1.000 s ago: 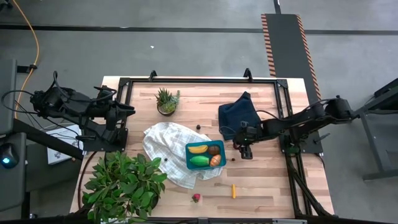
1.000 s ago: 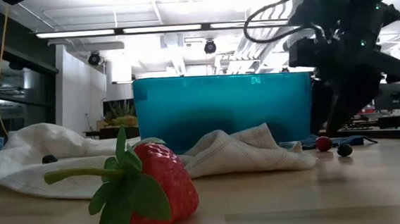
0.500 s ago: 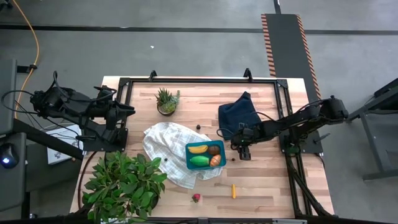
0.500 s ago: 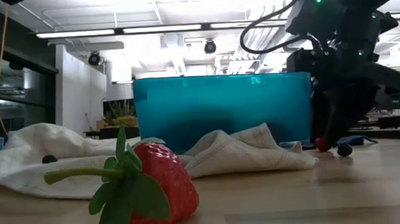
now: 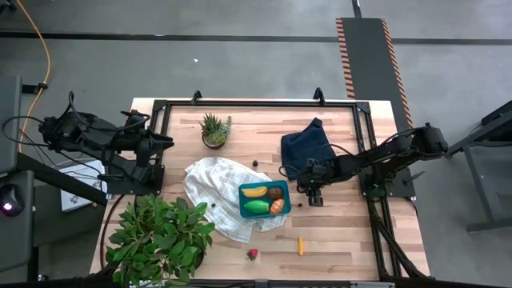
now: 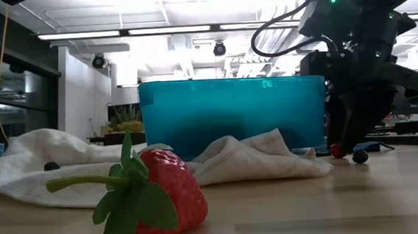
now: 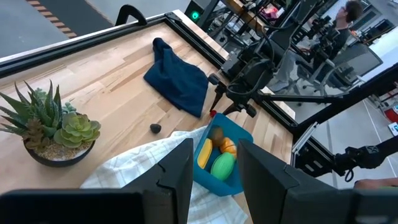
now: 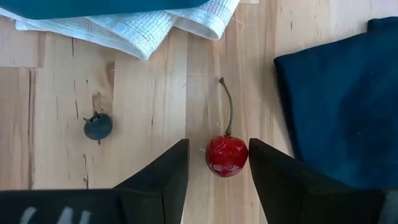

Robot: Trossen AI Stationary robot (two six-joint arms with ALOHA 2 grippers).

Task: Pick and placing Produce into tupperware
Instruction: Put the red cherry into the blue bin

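Observation:
The teal tupperware (image 5: pixel 243 200) stands on a white cloth (image 5: pixel 210 182) and holds a banana (image 5: pixel 254 191), a green fruit (image 5: pixel 256 206), a brown round one (image 5: pixel 275 193) and an orange wedge (image 5: pixel 277 206). To its right a red cherry (image 8: pixel 226 155) lies on the wood, stem toward the tupperware. My right gripper (image 8: pixel 217 148) points steeply down over it, open, one finger on each side. A dark berry (image 8: pixel 98 126) lies close by. A strawberry (image 5: pixel 253 254) and a carrot (image 5: pixel 301 245) lie near the front edge. My left gripper (image 7: pixel 216 162) waits open, high at the table's left. My right gripper comes at the cherry from above. One finger (image 8: pixel 267 168) stands right against the cherry's side (image 8: pixel 244 155), and I cannot tell whether it touches. The other finger (image 8: pixel 171 171) is a small gap away. The cherry rests on the table.
A dark navy cloth (image 5: pixel 308 148) lies just beyond the right gripper. A potted succulent (image 5: pixel 214 130) stands at the far left, a big leafy plant (image 5: pixel 160 236) at the near left corner. Another dark berry (image 5: pixel 255 163) lies beyond the white cloth. Bare wood shows at the near right.
My right gripper has sunk a little onto the cherry, so that in the low view its fingers now partly cover it. The cherry and the dark berry lie where they were.

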